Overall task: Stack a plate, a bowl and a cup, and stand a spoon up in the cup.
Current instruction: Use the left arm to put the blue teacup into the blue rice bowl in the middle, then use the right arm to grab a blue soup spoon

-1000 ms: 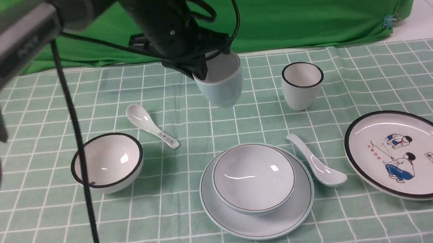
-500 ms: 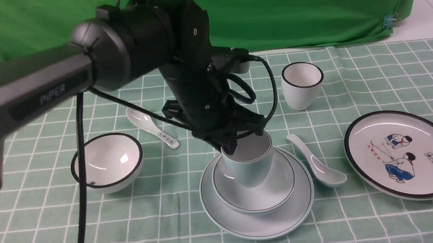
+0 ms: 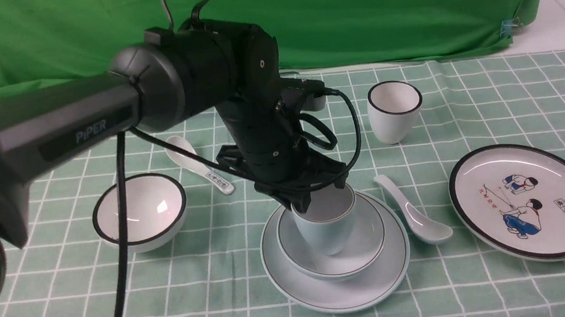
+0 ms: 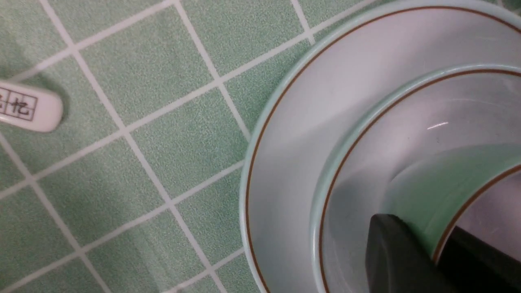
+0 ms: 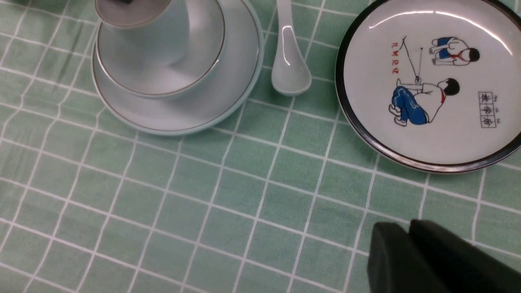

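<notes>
The pale blue-green plate (image 3: 340, 294) lies flat on the green gridded cloth (image 3: 208, 303), and the pale blue-green bowl (image 3: 365, 247) stands on the plate. The pale blue cup (image 3: 326, 227) is inside the bowl, toward the plate's far side. The left gripper (image 4: 429, 244) is closed on the cup's wall, one fingertip outside it and the other inside.

The plain white ceramic soup spoon (image 3: 420, 222) lies just right of the plate, bowl end nearer the camera. Farther right of the plate is the black-rimmed plate with cartoon figures (image 3: 529, 203). Beyond the plate, a little to its right, stands the white cup with a bold black rim (image 3: 394, 112). Left of the plate sits the deep white bowl with a thick black rim (image 3: 141, 212); the spoon with printed marks on its handle (image 3: 199, 164) lies beyond the plate, to its left.

The right gripper (image 5: 409, 232) is well apart from the plate, its fingertips close together and holding nothing.
</notes>
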Controlling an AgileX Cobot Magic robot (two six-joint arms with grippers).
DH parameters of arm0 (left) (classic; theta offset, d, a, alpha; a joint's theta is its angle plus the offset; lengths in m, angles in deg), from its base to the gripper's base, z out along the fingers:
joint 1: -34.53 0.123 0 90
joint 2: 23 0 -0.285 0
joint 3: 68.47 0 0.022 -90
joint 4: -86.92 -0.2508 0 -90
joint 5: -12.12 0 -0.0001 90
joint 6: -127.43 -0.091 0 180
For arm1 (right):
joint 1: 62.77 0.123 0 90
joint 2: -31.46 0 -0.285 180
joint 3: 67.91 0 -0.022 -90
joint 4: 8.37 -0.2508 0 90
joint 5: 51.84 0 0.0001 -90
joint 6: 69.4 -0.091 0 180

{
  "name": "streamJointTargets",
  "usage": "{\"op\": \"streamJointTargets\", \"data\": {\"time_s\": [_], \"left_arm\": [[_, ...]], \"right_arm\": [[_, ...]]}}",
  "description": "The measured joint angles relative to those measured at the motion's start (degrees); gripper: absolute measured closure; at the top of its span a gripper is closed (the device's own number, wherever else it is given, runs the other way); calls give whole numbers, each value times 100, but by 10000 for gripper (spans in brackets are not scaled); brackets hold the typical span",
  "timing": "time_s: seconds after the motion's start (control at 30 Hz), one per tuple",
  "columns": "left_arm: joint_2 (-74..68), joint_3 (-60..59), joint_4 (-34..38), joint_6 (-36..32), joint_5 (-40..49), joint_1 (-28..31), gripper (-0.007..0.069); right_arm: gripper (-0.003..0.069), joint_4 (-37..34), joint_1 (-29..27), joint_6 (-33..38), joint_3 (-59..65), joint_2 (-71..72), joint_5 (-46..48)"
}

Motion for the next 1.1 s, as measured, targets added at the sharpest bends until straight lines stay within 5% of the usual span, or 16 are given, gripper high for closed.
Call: {"op": "streamJointTargets", "data": {"time_s": [0.23, 0.63, 0.73, 0.97, 1.1], "left_arm": [[-32, 0, 12, 0, -15, 0, 539], [139, 819, -156, 48, 673, 0, 246], [443, 941, -407, 97, 809, -5, 260], [1921, 537, -950, 174, 1082, -5, 573], [2865, -349, -978, 366, 872, -5, 615]], "right_arm": [[569, 0, 0, 0, 0, 0, 0], [552, -5, 72, 148, -1290, -1478, 894], [535, 25, 275, 262, -1617, -2060, 861], [386, 732, 1222, 23, -2559, -4028, 45], [287, 964, 1390, -81, -2960, -4943, -322]]}}
